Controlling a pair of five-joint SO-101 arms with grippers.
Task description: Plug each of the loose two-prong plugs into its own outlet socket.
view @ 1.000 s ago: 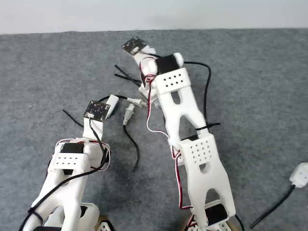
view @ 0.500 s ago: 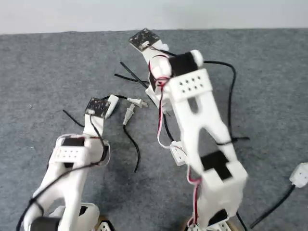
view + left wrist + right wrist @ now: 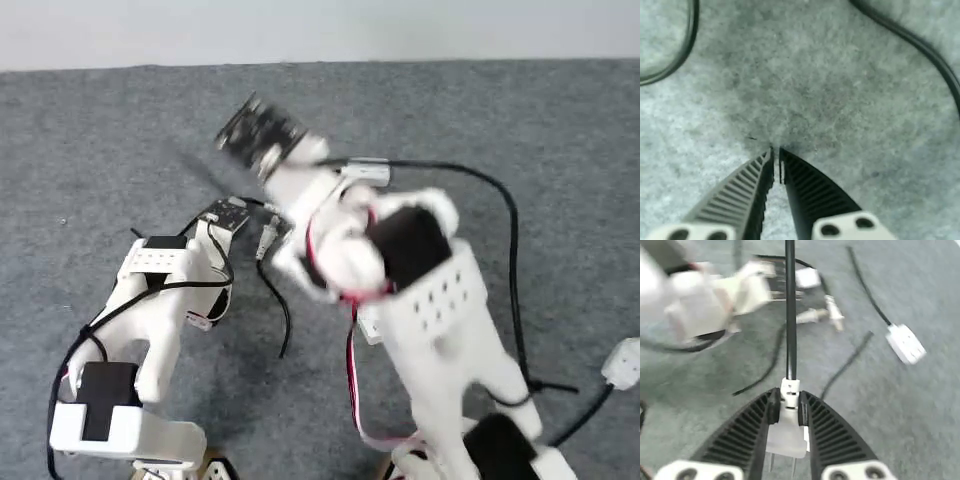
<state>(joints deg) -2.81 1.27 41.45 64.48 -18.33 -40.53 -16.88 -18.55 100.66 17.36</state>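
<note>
Where the right claw (image 3: pixel 787 396) grips it, the plug (image 3: pixel 786 436) is white.

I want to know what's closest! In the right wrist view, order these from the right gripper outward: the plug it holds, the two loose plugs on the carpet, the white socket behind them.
1. held plug, clamped in the right gripper itself.
2. loose plugs, side by side on the carpet ahead.
3. white socket, farthest, just past those plugs.
</note>
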